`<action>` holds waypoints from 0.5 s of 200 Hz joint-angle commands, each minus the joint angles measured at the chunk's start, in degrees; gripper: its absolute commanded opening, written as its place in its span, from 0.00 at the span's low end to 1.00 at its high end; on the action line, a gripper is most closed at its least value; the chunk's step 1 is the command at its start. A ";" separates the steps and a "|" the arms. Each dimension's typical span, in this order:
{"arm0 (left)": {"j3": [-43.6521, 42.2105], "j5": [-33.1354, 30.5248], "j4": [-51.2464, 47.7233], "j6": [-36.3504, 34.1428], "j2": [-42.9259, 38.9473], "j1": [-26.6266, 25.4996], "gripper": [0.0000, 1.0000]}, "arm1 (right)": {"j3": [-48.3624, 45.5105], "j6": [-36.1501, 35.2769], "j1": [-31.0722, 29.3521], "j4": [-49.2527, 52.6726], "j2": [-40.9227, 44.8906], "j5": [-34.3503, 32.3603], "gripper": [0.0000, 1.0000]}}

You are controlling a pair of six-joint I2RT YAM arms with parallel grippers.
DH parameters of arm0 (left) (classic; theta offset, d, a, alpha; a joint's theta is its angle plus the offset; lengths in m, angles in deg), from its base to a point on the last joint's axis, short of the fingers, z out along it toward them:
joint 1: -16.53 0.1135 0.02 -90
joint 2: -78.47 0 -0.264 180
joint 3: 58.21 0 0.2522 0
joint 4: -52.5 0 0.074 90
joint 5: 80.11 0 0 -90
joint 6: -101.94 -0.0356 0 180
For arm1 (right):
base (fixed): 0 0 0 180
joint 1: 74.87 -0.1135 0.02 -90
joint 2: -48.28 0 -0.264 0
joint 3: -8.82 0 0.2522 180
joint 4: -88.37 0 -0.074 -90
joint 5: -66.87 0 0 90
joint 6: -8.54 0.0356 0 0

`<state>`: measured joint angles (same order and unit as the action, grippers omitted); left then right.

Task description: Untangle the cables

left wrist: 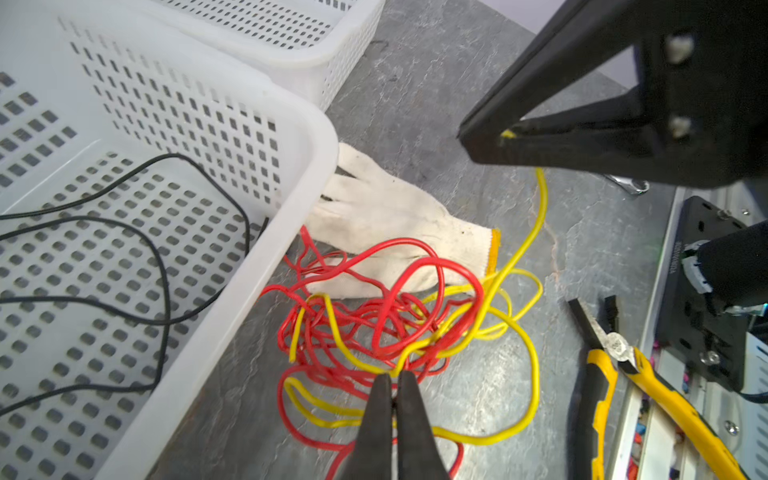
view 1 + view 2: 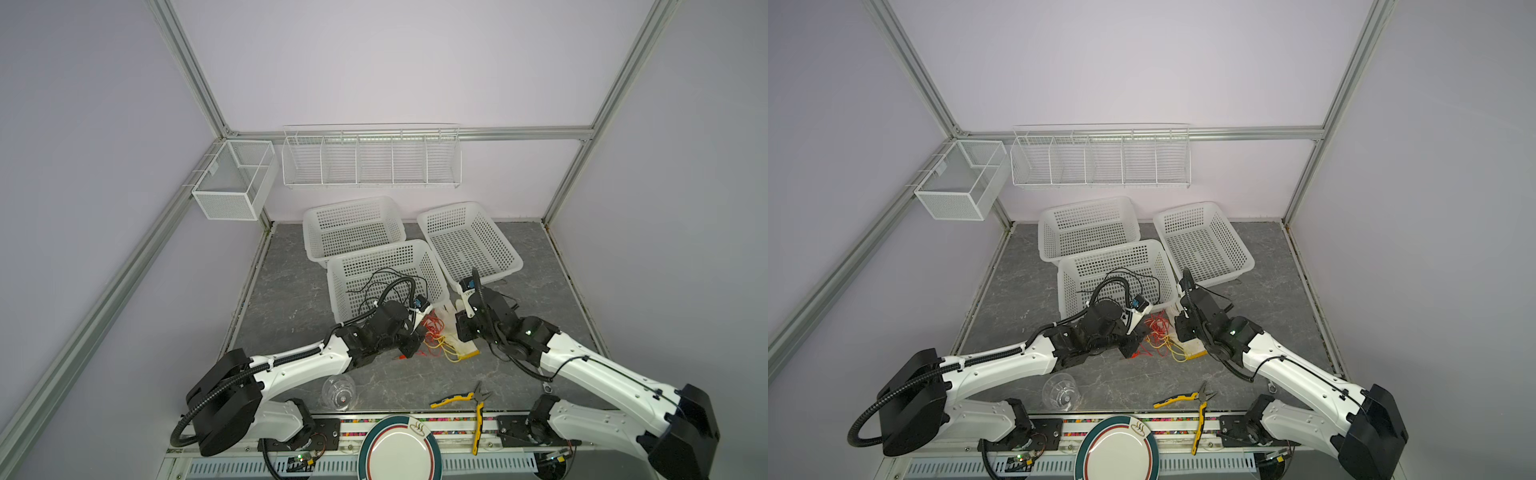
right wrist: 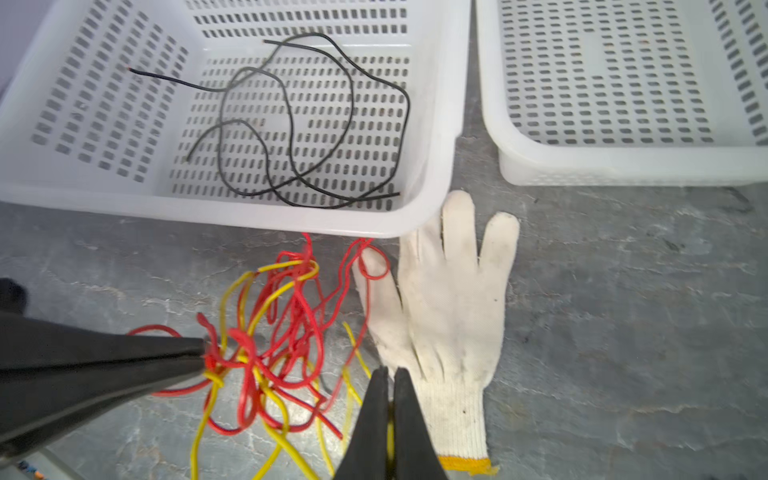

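The grey tabletop [image 2: 291,299] bears 3 white baskets [image 2: 353,216], a glove [image 3: 449,316], tangled cables [image 1: 395,332], pliers [image 1: 615,345], a clear cup [image 2: 338,392].

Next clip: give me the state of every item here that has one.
Left gripper: shut on the red-yellow tangle.
Right gripper: shut on the yellow cable.
Black cable: loose, alone in a basket.
Glove: flat on the table, red loops over it.
Pliers: lying with handles spread.
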<state>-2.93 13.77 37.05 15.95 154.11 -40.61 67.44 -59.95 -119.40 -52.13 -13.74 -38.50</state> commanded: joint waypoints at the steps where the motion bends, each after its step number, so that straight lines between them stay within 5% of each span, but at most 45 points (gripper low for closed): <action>1: -1.40 -4.34 -3.80 -1.63 -2.73 -0.07 0.00 | -1.34 0.73 1.42 3.90 1.43 -6.32 0.06; 100: -6.93 -11.75 -4.85 -1.66 -10.22 -0.03 0.00 | -3.73 4.15 11.45 12.87 8.67 -17.16 0.06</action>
<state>-8.85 5.72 34.01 15.10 145.32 -40.87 64.47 -57.24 -109.72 -44.26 -6.97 -48.14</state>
